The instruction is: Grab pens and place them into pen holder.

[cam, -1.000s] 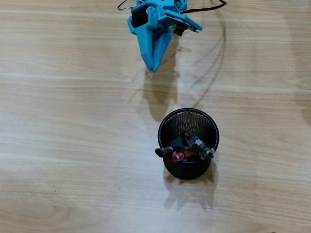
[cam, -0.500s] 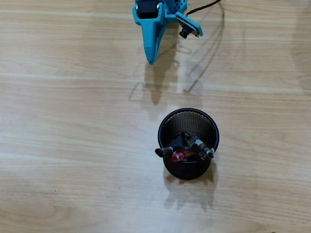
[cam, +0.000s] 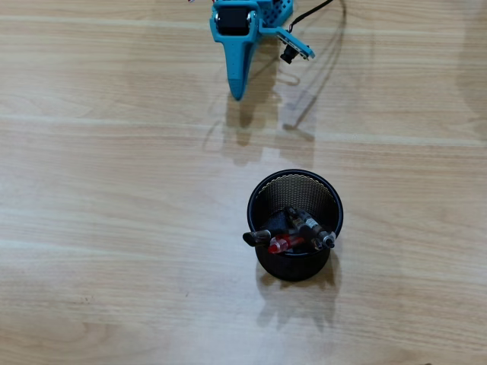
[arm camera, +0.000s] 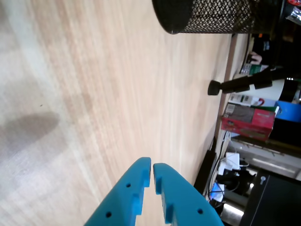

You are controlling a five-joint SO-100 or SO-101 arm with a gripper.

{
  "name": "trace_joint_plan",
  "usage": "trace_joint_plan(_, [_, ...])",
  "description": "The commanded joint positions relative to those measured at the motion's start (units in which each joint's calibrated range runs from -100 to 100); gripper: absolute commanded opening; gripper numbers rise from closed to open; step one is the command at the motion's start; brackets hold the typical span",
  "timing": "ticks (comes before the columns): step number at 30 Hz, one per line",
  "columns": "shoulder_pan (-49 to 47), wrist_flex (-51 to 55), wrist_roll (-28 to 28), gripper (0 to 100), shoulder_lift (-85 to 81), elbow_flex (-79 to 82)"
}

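Gripper: your blue gripper (arm camera: pixel 151 165) fills the bottom of the wrist view with its two fingers pressed almost together, only a thin slit between the tips and nothing pinched in it.
Gripper from above: in the overhead view the gripper (cam: pixel 238 94) shows as one narrow point at the top edge, aimed down the picture toward the holder.
What just changed: over the last second you have drawn the arm back toward the top edge and straightened it; the tip sat higher above the table and more slanted a second ago, and its shadow has moved up the picture.
Table: the wooden table (cam: pixel 114 228) between the gripper and the holder shows only grain and shadows; you have no loose pen in either view.
Pen holder: the black mesh pen holder (cam: pixel 329 199) stands upright, well apart from the gripper, unmoved across the second; in the wrist view it is the mesh cup (arm camera: pixel 207 16) at the top edge.
Pens: the pens (cam: pixel 293 234) lean together inside the holder against its lower rim, ends poking over the edge. I count about four, a red one plainest among them.
Meaning for the task: judged from this, your task looks finished, and the retreat reads as a return to rest rather than a reach for another pen.
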Motion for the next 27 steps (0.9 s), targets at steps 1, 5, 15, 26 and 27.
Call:
trace_joint_plan(1, [0.5,4.2,1.7,3,-0.5,0.5])
trace_joint_plan(5, [0.5,7.5,1.7,3,-0.5,0.5])
trace_joint_plan(15, [-0.2,6.0,1.6,8,-0.6,0.5])
trace_joint_plan(26, [-0.6,10.6,1.7,2,-1.0,0.4])
trace_joint_plan(27, [-1.1,10.6,1.7,2,-1.0,0.4])
